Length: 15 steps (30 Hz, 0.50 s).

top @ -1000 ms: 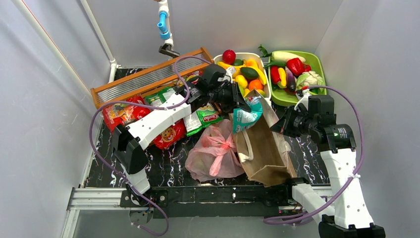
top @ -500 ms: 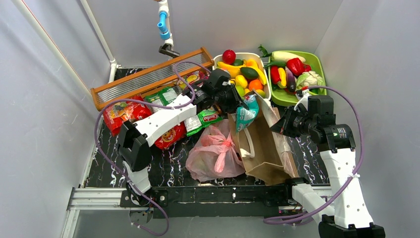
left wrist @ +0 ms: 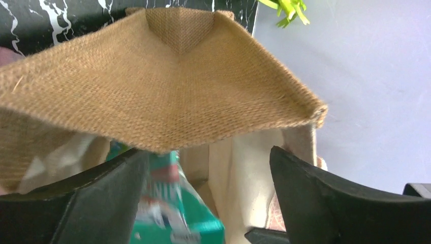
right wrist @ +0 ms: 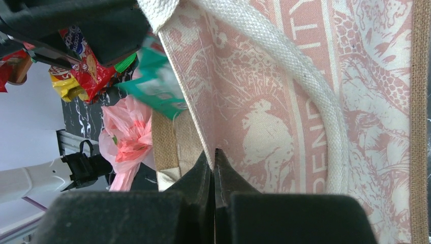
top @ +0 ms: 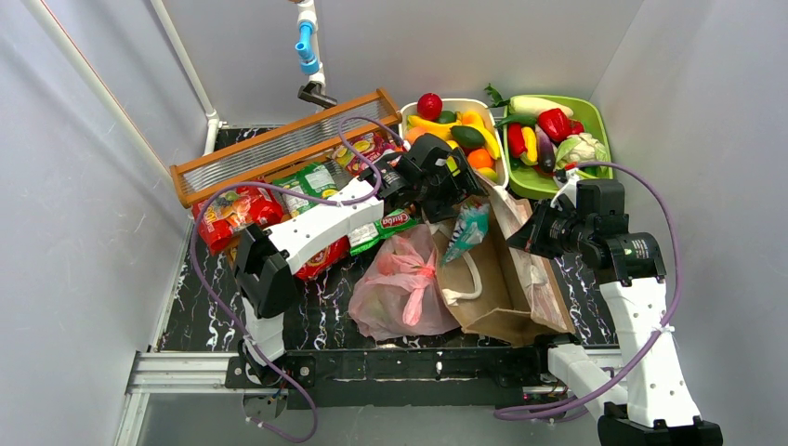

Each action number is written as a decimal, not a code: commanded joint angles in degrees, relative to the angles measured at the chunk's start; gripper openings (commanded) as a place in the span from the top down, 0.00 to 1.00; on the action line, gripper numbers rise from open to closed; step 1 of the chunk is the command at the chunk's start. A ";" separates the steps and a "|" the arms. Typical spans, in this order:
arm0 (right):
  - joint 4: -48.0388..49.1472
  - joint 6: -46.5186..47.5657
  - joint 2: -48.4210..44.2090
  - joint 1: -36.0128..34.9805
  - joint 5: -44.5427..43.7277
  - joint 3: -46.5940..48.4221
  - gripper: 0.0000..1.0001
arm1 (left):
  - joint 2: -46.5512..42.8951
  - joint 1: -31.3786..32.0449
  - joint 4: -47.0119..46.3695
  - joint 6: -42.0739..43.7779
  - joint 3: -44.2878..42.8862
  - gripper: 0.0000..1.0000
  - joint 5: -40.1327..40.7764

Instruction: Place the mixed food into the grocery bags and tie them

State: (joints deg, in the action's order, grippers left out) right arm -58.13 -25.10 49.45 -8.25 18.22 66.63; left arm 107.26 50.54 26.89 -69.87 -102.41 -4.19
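Note:
My left gripper (top: 457, 193) hangs open over the mouth of the brown grocery bag (top: 502, 288). A teal foil snack packet (top: 467, 228) sits loose just below it, tipped into the bag opening. In the left wrist view the packet (left wrist: 173, 213) is blurred between the spread fingers (left wrist: 330, 198), under the woven bag rim (left wrist: 152, 91). My right gripper (top: 531, 234) is shut on the bag's right edge, its tips pinching the cloth (right wrist: 213, 152) beside the white rope handle (right wrist: 325, 127). The pink plastic bag (top: 404, 283) lies knotted to the left of the brown one.
A white basket (top: 483, 100) of toy fruit and a green tray (top: 595, 107) of toy vegetables stand at the back. Several snack packets (top: 232, 209) lie at the left, in front of a wooden rack (top: 279, 144). Grey walls close in both sides.
My left gripper moved right over the brown bag's mouth and opened, letting go of the teal packet, which has dropped lower. The right gripper has kept its hold.

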 commanded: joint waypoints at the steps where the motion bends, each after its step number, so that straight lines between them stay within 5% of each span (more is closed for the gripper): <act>1: 1.36 -0.17 -0.33 -0.01 2.08 0.06 0.99 | -2.14 0.36 -0.18 0.17 -1.88 0.08 1.96; 15: 1.24 -0.20 -0.10 -0.01 2.32 0.69 0.99 | -7.75 0.76 1.93 5.40 -2.54 0.02 3.33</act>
State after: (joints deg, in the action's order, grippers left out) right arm -58.35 -25.08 49.60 -8.25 18.22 66.63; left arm 105.14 50.85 26.57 -67.94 -102.52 -2.28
